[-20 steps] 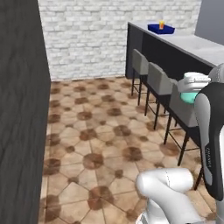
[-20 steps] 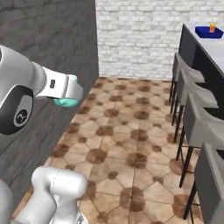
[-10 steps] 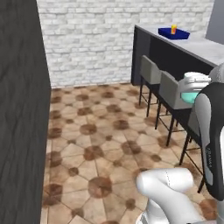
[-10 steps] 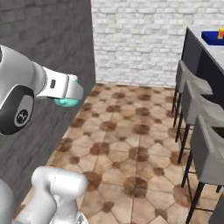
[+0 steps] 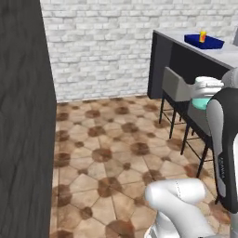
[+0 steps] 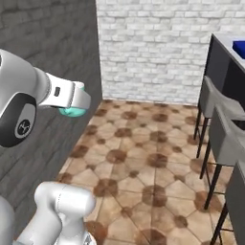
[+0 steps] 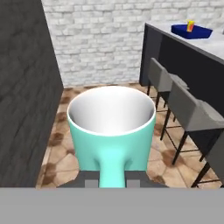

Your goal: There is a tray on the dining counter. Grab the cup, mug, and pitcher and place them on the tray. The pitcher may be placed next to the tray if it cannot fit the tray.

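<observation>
Mug (image 7: 111,131) carried toward tray (image 5: 203,41)
Gripper (image 7: 111,181) clamps it upright, cup (image 5: 202,36) already aboard.

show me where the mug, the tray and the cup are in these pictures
mug (image 7: 111,127): hand view, on its teal outer wall below the rim.
tray (image 5: 210,42): left base view, on the blue surface right of the cup.
cup (image 5: 203,36): left base view, on its yellow side, standing on the tray.
</observation>
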Controlling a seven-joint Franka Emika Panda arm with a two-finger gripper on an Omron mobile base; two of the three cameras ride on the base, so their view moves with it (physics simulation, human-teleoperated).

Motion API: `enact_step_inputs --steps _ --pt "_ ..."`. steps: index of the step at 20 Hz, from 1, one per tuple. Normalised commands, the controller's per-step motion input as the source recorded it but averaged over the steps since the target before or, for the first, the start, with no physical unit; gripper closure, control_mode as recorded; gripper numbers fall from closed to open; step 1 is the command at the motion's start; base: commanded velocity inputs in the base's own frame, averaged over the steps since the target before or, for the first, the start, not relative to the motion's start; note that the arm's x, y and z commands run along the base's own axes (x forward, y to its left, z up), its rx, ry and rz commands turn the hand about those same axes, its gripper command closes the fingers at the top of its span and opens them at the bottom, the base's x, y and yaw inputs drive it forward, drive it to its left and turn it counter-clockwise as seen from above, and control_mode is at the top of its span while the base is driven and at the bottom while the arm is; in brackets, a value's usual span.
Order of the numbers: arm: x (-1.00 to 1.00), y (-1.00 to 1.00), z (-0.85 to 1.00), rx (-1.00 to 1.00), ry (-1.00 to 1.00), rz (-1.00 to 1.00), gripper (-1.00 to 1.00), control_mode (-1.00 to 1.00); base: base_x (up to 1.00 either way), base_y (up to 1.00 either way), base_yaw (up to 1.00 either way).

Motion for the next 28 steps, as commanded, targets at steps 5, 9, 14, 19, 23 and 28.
enact_step_inputs --steps 5,9,14,19,23,28 --pt "0.0 0.0 0.0 0.0 0.0 0.0 1.0 1.0 1.0 0.12 -0.04" --pt "0.0 0.0 0.0 0.0 0.0 0.0 1.0 1.0 1.0 0.0 -0.15" --pt "0.0 0.0 0.0 0.0 0.0 0.0 1.0 1.0 1.0 0.04 -0.24" --pt "0.0 0.0 0.0 0.0 0.0 0.0 1.0 1.0 1.0 0.22 -0.37" --pt "0.0 0.0 0.0 0.0 0.0 0.0 1.0 1.0 1.0 0.36 -0.53" --pt "0.0 0.0 0.0 0.0 0.0 0.0 1.0 1.0 0.94 0.48 -0.61"
